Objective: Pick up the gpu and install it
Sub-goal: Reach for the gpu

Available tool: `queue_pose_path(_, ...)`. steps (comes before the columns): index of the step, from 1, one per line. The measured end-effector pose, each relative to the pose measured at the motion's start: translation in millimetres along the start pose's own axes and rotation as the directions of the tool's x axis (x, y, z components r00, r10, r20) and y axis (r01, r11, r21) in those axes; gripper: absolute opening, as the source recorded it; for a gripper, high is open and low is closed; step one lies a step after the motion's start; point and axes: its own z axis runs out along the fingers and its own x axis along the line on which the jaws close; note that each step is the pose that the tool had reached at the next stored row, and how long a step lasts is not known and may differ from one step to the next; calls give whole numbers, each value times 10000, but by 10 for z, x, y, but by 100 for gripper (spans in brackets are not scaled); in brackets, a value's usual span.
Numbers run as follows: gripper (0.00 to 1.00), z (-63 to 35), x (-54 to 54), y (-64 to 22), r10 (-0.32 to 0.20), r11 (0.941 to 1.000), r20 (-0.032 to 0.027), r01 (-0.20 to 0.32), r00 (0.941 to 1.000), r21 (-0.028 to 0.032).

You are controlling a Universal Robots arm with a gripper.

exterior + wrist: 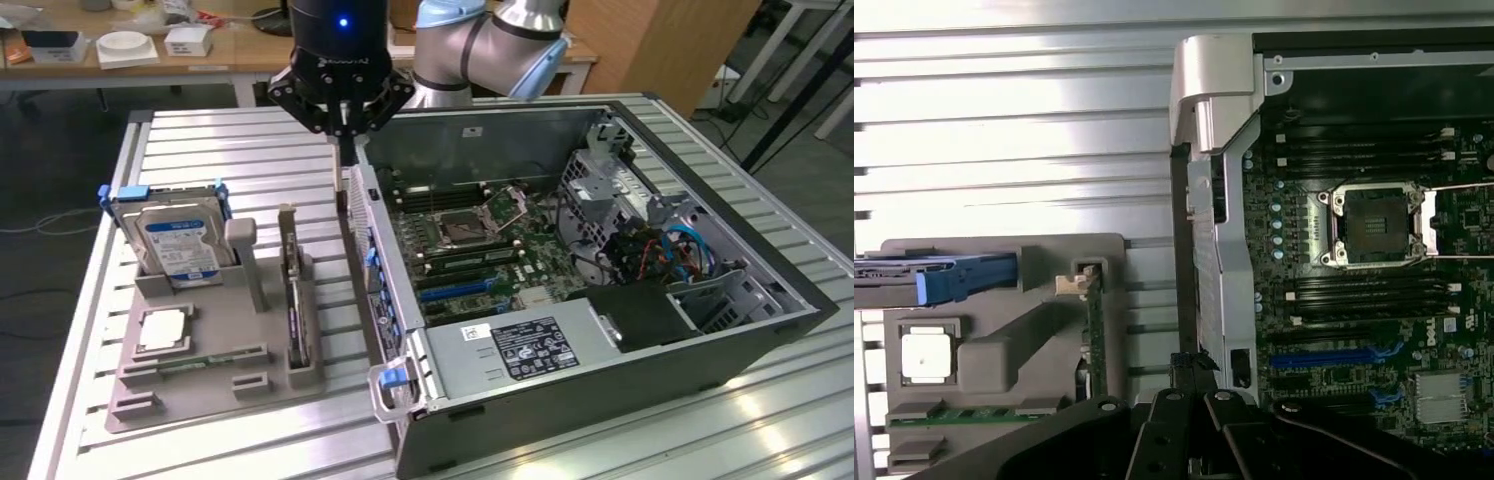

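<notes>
Pincer: I am holding my pincer [344, 140] [1186, 382] pinched shut, with nothing between the tips that I can make out.
Position: I am hovering over the ribbed table [200, 150] between the grey fixture [187, 392] [1004, 262] and the open computer case [694, 362], just beside the case's near wall.
Gpu: the gpu [296, 315] [1094, 335] is standing on edge in the fixture's upright slot. In the exterior view it is at about 7 o'clock from my pincer and well apart from it. The hard drive [180, 245] is sitting at about 10 o'clock from the card.
Step in hand: I am judging this as the reach for the card, which is not yet lifted.
Doing it well: I am thinking the tips must part before they straddle the card's top edge. They should line up along its length and near its middle, clear of the tall post [286, 230] at its far end.
Risk: I am expecting a skewed pinch to tilt the card or jam it in the slot.
Destination: the blue slots [461, 292] [1334, 355] are lying at about 4 o'clock from my pincer, inside the case.
</notes>
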Motion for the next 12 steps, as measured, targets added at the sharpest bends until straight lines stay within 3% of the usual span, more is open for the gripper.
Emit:
queue_pose_path(5,11,3,52,-17,-2,10000,0,2,10000,0)
queue_pose_path(12,11,-1,89,-130,0,10000,0,0,10000,-1)
